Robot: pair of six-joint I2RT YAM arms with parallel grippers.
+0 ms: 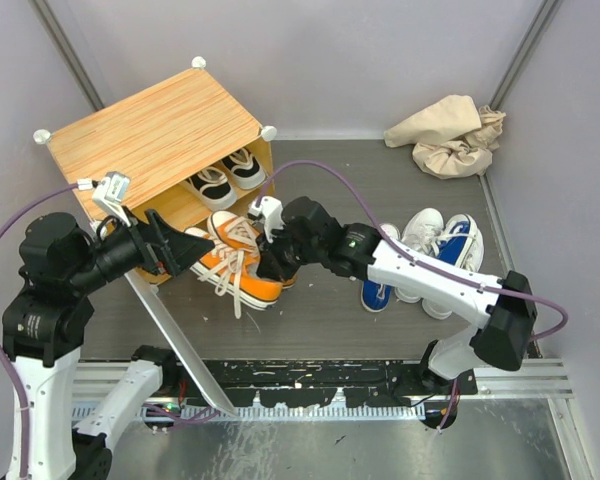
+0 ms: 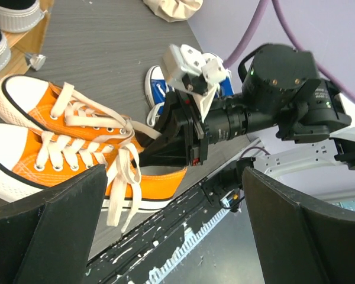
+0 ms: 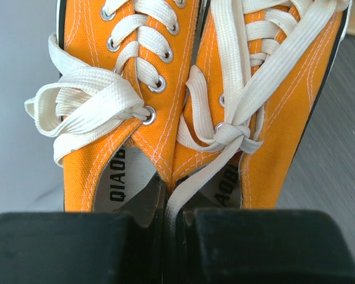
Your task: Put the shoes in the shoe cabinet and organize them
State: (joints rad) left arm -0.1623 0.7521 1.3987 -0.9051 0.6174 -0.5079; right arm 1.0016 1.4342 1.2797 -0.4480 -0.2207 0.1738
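Orange shoes (image 1: 242,265) are held side by side above the grey table (image 1: 320,320), just in front of the open cabinet (image 1: 155,130), with their toes pointing at it. From above, the right gripper (image 1: 272,268) is at their heel end, and its jaws are pressed together on the inner sides of the two shoes. The left gripper (image 1: 198,248) is just beside the shoes on the cabinet side, with its jaws wide apart and nothing in them. A pair of black shoes (image 1: 225,178) sits inside the cabinet. The white door (image 1: 175,335) of the cabinet is swung open and reaches toward the near edge. Well apart on the right, blue shoes (image 1: 464,238) and white shoes (image 1: 420,232) lie close together. A tan cloth (image 1: 448,135) is in the far right corner.

The left wrist camera shows the two fingers (image 2: 47,236) of the left gripper (image 2: 174,236) far apart, holding nothing. Past them are the orange shoes (image 2: 53,148), with the right gripper (image 2: 165,145) reaching into their heel end. One blue shoe (image 2: 157,89) peeks out behind it.

The right wrist camera looks down the orange shoes (image 3: 160,89) from the heels. The fingers (image 3: 65,248) of the right gripper (image 3: 173,236) are almost touching, and they pinch the two inner walls of the shoes and a white lace (image 3: 182,195) between them
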